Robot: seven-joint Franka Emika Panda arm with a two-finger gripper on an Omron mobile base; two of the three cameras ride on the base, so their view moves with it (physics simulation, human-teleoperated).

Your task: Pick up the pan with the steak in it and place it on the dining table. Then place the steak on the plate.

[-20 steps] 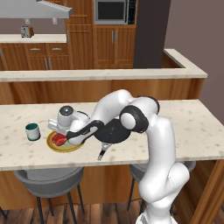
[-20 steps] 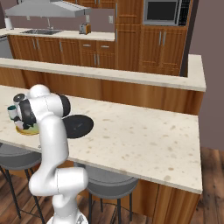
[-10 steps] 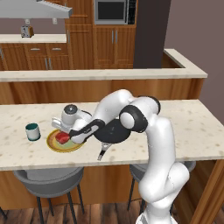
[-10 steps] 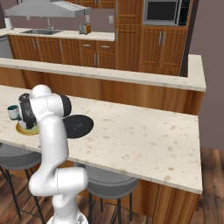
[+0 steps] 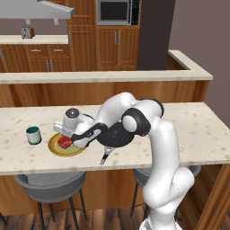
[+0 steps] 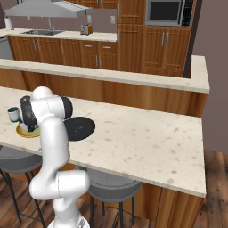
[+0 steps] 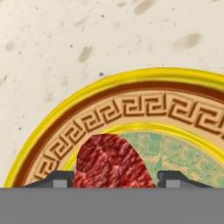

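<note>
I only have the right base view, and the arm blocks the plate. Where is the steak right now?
Observer: In the hand view the steak sits between the jaws, over the pale green centre of the plate.
Operator: Are the jaws clamping it?
Observer: They flank it closely on both sides. I cannot tell whether they press it.
Operator: Where does the pan's handle point?
Observer: In the left base view the pan has its handle reaching toward the near edge of the dining table.
</note>
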